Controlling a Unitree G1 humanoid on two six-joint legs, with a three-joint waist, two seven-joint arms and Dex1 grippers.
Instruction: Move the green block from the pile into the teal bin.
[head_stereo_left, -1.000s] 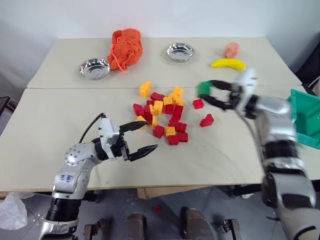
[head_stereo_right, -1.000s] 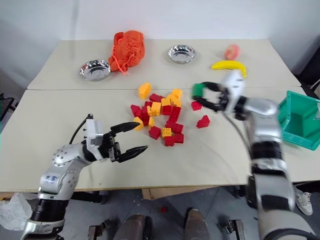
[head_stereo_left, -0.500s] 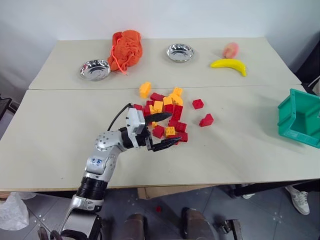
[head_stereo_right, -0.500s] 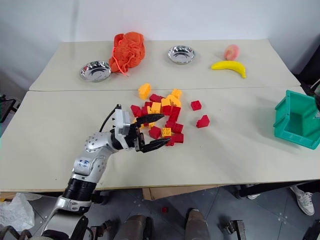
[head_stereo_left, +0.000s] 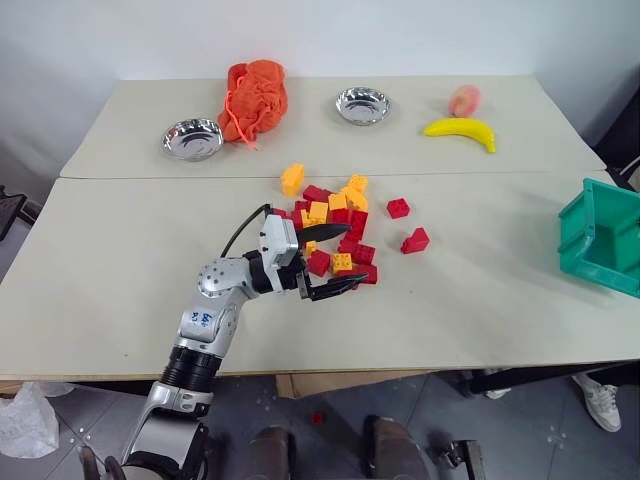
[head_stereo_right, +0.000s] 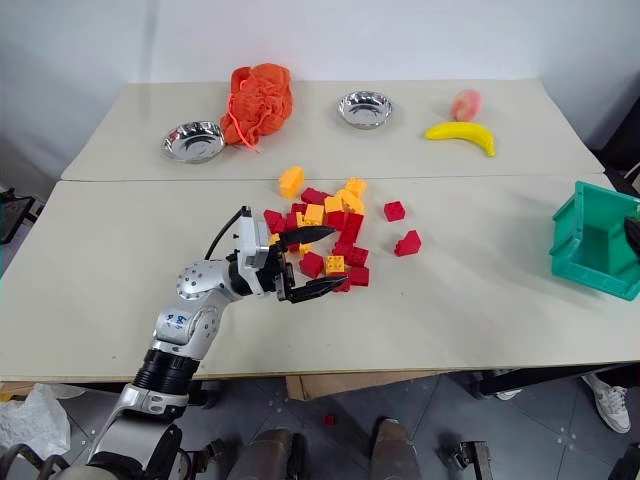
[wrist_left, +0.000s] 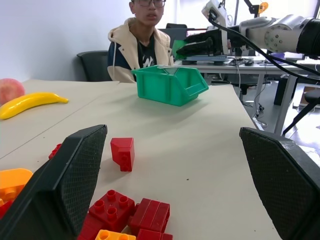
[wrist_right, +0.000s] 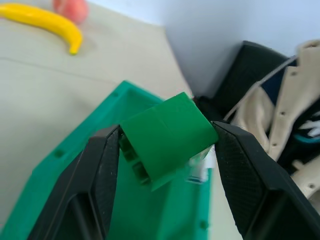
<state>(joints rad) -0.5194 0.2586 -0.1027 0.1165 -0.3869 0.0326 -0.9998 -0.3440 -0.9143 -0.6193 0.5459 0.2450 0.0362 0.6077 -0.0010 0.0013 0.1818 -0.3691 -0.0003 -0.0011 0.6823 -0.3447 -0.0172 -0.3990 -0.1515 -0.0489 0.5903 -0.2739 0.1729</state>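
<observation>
Swung away from the pile (head_stereo_left: 335, 225) since a second ago, the right gripper (wrist_right: 165, 150) clamps the green block (wrist_right: 165, 134) above the teal bin (wrist_right: 95, 200) at the table's (head_stereo_left: 480, 290) right edge; the left gripper (head_stereo_left: 330, 262), fingers spread wide, hovers at the pile's near side.

Far side of the table (head_stereo_left: 150, 250) — two steel bowls (head_stereo_left: 192, 139), orange net bag (head_stereo_left: 253, 98), banana (head_stereo_left: 459, 128), peach (head_stereo_left: 463, 99); a person (wrist_left: 142, 42) sits past the right end.
</observation>
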